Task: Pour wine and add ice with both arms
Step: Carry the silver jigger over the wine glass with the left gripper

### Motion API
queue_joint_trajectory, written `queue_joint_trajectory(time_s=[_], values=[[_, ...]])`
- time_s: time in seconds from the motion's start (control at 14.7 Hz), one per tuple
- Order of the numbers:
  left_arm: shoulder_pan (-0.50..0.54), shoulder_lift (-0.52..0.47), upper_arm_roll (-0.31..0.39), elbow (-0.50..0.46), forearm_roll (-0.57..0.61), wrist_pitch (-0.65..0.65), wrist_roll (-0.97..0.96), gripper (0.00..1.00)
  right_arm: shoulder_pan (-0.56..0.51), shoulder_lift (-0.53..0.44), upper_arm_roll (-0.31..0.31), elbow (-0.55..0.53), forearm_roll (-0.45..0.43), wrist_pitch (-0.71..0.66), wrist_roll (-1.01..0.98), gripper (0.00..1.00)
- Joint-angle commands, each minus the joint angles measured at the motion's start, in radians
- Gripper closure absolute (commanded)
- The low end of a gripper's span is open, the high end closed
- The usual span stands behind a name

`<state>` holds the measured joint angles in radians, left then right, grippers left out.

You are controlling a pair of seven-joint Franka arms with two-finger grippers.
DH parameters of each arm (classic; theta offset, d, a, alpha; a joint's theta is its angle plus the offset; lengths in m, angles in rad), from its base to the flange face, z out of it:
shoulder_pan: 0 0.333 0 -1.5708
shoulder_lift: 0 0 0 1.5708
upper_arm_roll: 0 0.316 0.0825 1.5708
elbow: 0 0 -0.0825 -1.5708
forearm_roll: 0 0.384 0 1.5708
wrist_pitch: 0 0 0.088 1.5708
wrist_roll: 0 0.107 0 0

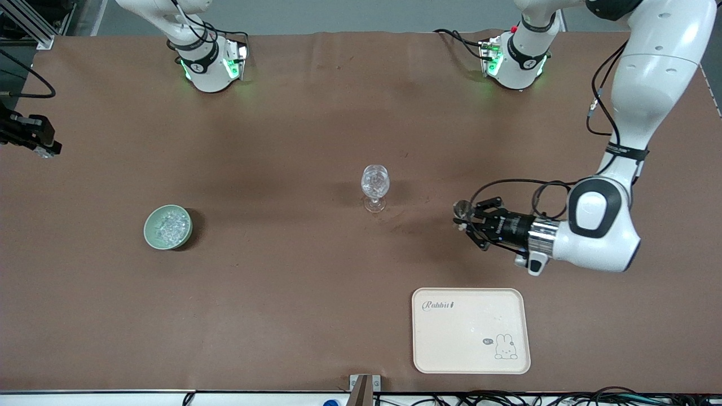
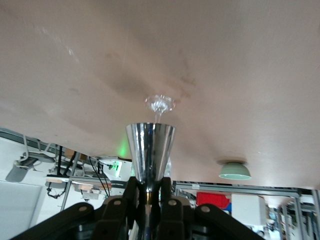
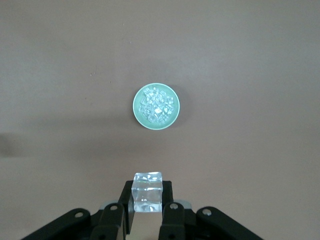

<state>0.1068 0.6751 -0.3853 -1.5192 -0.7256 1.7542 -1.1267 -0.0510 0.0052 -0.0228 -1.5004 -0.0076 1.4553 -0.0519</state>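
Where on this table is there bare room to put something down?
Between the green bowl of ice and the wine glass the brown table lies bare, and nearer the camera too. The cream tray is bare. It's tighter between glass and left gripper, shut on a metal cup.

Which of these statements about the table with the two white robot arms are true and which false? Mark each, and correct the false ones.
1. The left gripper is shut on a shiny metal cone-shaped cup. True.
2. The clear stemmed glass stands on the cream rabbit tray. False: it stands on the brown table, farther from the front camera than the tray.
3. The pale green bowl holds a heap of small clear ice chunks. True.
4. The right gripper is open and holds nothing. False: it is shut on a clear ice cube, above the bowl.
5. The green bowl lies toward the left arm's end of the table. False: toward the right arm's end.
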Motion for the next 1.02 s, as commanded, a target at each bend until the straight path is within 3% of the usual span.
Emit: queue_joint_trajectory(time_s=[0.0, 0.48, 0.95], values=[[-0.067, -0.087, 0.011, -0.052, 0.018, 0.053, -0.086, 1.00, -0.006, 0.022, 0.009, 0.052, -0.009, -0.036, -0.003, 0.96], [-0.266, -0.138, 0.005, -0.044, 0.297, 0.110, -0.430, 1.00, -0.006, 0.018, 0.008, 0.025, 0.000, -0.042, -0.003, 0.96], [-0.375, -0.172, 0.002, -0.042, 0.477, 0.107, -0.652, 1.00, -0.007, 0.016, 0.008, 0.023, 0.028, -0.041, -0.003, 0.96]])
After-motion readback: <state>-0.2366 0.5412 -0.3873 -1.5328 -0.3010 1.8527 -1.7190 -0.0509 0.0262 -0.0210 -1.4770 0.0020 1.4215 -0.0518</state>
